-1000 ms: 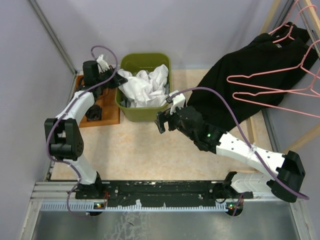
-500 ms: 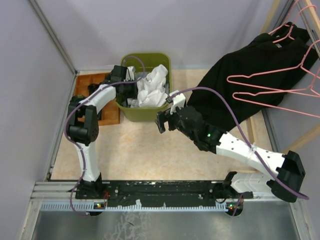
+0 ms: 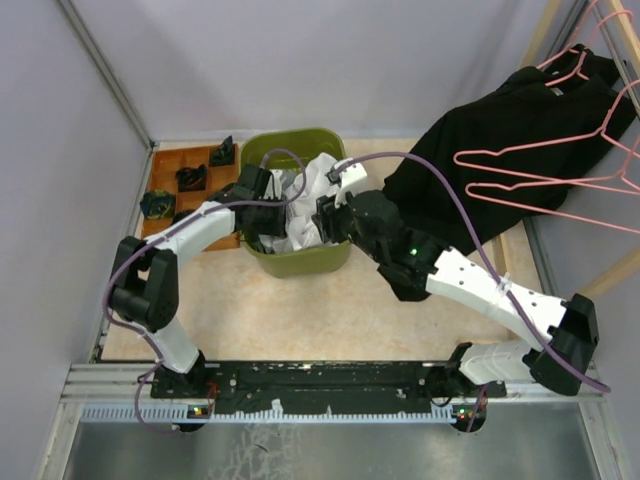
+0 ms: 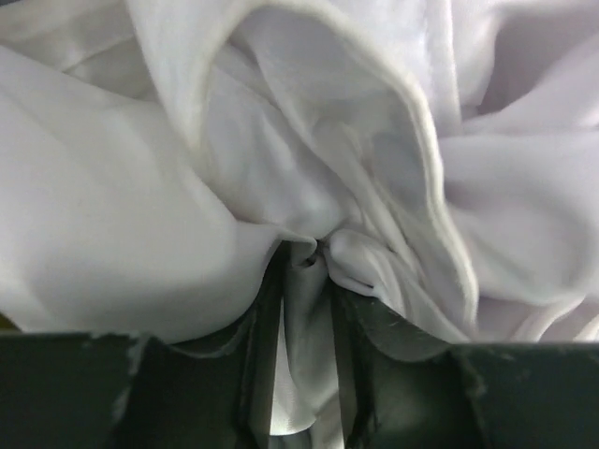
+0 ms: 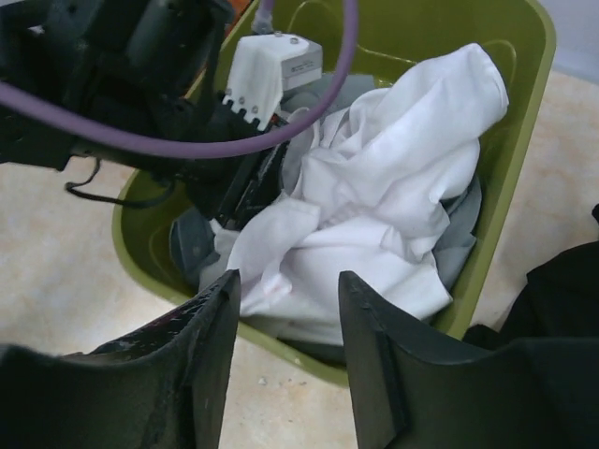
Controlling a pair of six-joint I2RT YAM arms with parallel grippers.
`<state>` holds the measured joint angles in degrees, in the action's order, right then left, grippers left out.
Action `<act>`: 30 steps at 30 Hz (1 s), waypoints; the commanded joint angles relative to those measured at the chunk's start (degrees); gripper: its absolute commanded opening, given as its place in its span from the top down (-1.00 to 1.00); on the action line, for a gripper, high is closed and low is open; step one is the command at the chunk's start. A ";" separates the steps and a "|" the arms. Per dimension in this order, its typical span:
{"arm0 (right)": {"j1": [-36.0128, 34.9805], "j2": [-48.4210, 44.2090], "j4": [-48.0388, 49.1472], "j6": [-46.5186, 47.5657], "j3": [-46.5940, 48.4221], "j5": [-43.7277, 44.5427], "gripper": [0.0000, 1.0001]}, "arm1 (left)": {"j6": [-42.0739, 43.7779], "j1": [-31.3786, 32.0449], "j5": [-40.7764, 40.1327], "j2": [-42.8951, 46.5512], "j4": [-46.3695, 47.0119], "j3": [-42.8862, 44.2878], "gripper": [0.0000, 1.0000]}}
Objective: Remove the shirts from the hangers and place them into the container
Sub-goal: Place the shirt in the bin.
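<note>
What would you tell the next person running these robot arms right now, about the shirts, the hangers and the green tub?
Left gripper: down in the green tub, with a fold of the white shirt between its fingers; whether it grips firmly is unclear.
Right gripper: open and empty, over the tub's right side.
Done: the white shirt and a grey shirt lie in the tub.
Left: the black shirt hangs at the right, among the pink hangers, draping down to the table. It has to come off and go in the tub.
</note>
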<state>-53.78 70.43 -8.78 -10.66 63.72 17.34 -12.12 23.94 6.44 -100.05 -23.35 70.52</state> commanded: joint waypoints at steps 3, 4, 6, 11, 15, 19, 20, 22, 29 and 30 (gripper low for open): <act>3.06 7.80 -2.76 -4.39 8.28 -4.85 0.17 | -0.64 -0.30 -1.58 8.97 -4.26 -1.13 0.11; 3.33 9.31 -2.88 -4.64 9.11 -5.00 0.20 | -1.03 -0.38 -1.72 10.18 -4.10 -0.90 0.06; 3.85 12.39 -2.96 -5.44 10.36 -5.00 0.32 | -2.24 -0.46 -2.72 12.85 -3.34 -1.19 -0.05; 5.10 21.45 -5.32 -6.36 15.70 -9.69 0.42 | -5.31 -0.49 -5.94 20.41 1.93 -6.49 -0.15; 5.21 34.87 -16.57 -5.21 25.60 -14.29 0.35 | -7.48 -0.79 -9.33 27.33 5.27 -11.59 -0.21; 5.19 48.03 -29.85 -2.40 38.21 -12.09 0.32 | -8.37 -1.15 -12.78 33.52 6.39 -15.09 -0.29; 5.18 49.46 -31.87 -1.81 40.63 -10.34 0.30 | -8.55 -1.21 -13.79 35.10 6.47 -15.89 -0.33; 5.23 49.62 -33.68 -0.30 43.76 -8.59 0.21 | -9.01 -1.39 -15.70 38.33 6.52 -17.52 -0.38; 5.24 37.51 -24.33 4.02 43.90 -8.53 -0.04 | -10.74 -1.69 -25.14 49.66 10.54 -28.38 -0.60; 5.22 35.79 -22.69 4.40 43.17 -7.19 -0.09 | -11.22 -1.67 -25.96 51.00 10.81 -29.60 -0.63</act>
<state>-49.04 117.10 -36.42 -9.96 104.79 6.52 -21.21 22.70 -12.47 -53.10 -15.27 45.80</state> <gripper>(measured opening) 0.508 0.790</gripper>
